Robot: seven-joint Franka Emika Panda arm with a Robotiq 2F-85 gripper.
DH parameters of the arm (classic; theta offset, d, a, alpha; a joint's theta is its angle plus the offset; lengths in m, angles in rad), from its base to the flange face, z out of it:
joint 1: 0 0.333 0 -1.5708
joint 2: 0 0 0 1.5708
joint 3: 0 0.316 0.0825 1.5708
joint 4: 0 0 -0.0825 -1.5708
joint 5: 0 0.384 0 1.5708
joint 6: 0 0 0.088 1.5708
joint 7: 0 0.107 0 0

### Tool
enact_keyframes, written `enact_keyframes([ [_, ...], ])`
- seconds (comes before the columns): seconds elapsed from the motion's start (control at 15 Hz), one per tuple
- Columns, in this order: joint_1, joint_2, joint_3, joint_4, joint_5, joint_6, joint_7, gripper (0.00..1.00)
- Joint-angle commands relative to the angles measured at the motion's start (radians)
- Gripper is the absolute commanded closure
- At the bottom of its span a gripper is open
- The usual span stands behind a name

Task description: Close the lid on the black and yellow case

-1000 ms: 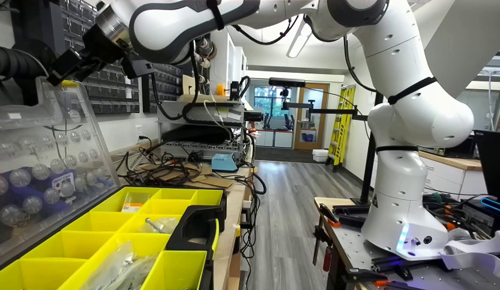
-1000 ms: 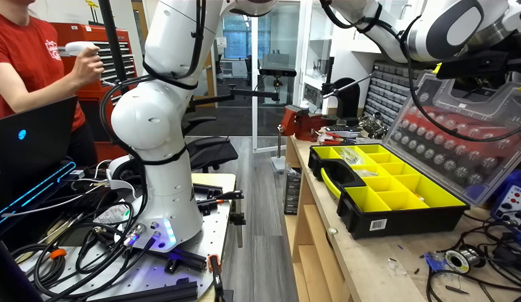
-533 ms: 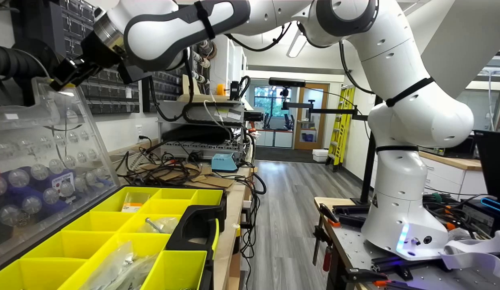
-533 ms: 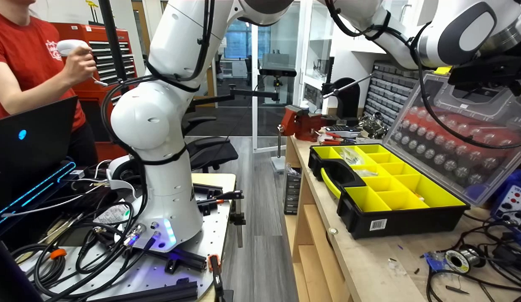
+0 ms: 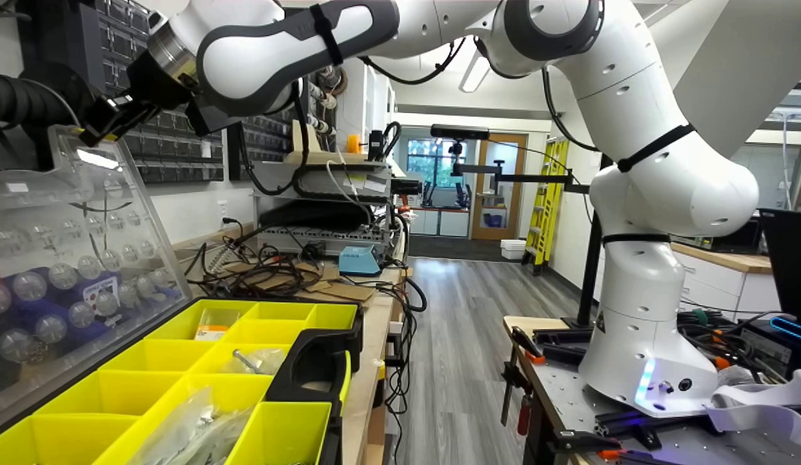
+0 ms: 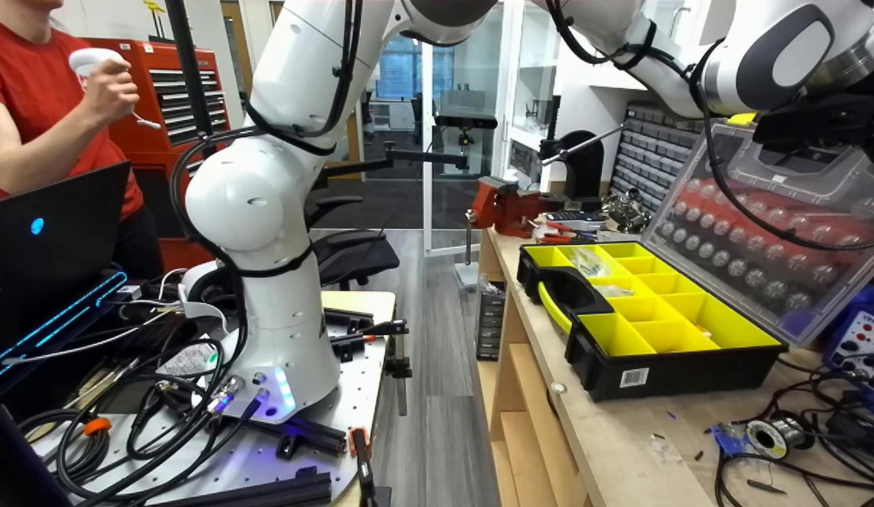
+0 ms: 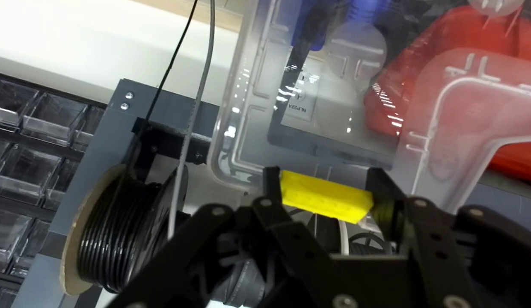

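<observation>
The black and yellow case (image 6: 690, 374) lies on the workbench with its yellow compartments uncovered. Its clear lid (image 5: 58, 206) stands raised at the back of the case, leaning away from the bins in both exterior views. At the lid's upper edge, my gripper (image 7: 324, 188) is shut on a yellow latch (image 7: 326, 196), with a dark finger against each end of it. An exterior view shows the gripper (image 5: 102, 129) at the lid's far upper corner, covering most of that latch. Another yellow latch (image 6: 741, 120) sits farther along the same edge.
Close beside the lid's corner is a black wire spool (image 7: 120, 231), with small-drawer cabinets (image 7: 25, 171) on the wall. A red vise (image 6: 507, 208), a solder spool (image 6: 769, 436) and a blue instrument (image 6: 863, 345) with cables surround the case.
My jaws have closed onto the yellow latch. The gripper has come down slightly, and the lid's upper edge leans back a little more. The case has stayed put.
</observation>
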State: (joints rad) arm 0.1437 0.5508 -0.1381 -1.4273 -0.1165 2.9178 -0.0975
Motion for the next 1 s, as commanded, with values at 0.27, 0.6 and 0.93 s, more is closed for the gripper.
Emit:
enact_keyframes([
  [0.27,-0.041,-0.092,0.026,-0.086,-0.043,0.017,-0.014,0.73],
  [0.6,-0.077,-0.192,0.064,-0.203,-0.037,-0.01,-0.055,0.73],
  [0.93,-0.098,-0.295,0.071,-0.323,-0.047,-0.013,-0.081,0.73],
])
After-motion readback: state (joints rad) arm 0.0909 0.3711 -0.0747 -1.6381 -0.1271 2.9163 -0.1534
